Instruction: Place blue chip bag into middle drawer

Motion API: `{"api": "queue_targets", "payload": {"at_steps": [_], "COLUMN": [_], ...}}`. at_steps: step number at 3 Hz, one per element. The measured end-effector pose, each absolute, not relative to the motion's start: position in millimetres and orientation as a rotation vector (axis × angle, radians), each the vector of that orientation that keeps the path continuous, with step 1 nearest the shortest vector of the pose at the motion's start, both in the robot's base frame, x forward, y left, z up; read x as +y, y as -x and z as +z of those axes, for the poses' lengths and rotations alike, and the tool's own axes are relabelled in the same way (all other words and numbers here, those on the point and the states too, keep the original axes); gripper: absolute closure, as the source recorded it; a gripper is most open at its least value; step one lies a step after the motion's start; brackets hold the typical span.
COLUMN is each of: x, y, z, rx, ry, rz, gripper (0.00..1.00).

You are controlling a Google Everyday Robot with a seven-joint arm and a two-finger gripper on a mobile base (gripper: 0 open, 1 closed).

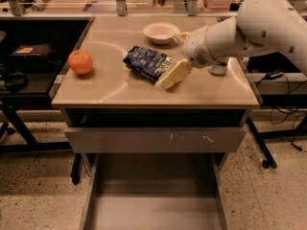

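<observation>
The blue chip bag (147, 61) lies flat near the middle of the tan tabletop (115, 87). My gripper (171, 74) hangs from the white arm (240, 30) that reaches in from the right. Its cream tip is low over the table at the bag's right end, touching or nearly touching it. The middle drawer (153, 210) is pulled out wide at the bottom of the view, and its grey floor is bare. The closed drawer front with white scratch marks (156, 139) sits above it.
An orange (80, 62) sits at the table's left side. A white bowl (160, 32) stands at the back. A small object (218, 70) is partly hidden under the arm. A dark shelf unit (29, 56) stands to the left, with table legs and cables to the right.
</observation>
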State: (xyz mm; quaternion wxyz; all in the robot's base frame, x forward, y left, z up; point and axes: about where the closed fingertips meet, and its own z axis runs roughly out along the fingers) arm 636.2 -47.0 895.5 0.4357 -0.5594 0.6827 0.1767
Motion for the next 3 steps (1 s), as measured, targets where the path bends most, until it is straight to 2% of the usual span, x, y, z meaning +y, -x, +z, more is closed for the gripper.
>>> {"api": "queue_targets", "payload": {"at_steps": [3], "x": [-1.5], "y": [-687.4], "z": [859.4], "rx": [1.779], "ry": [1.448], "rz": [0.429], "gripper": [0.0]}}
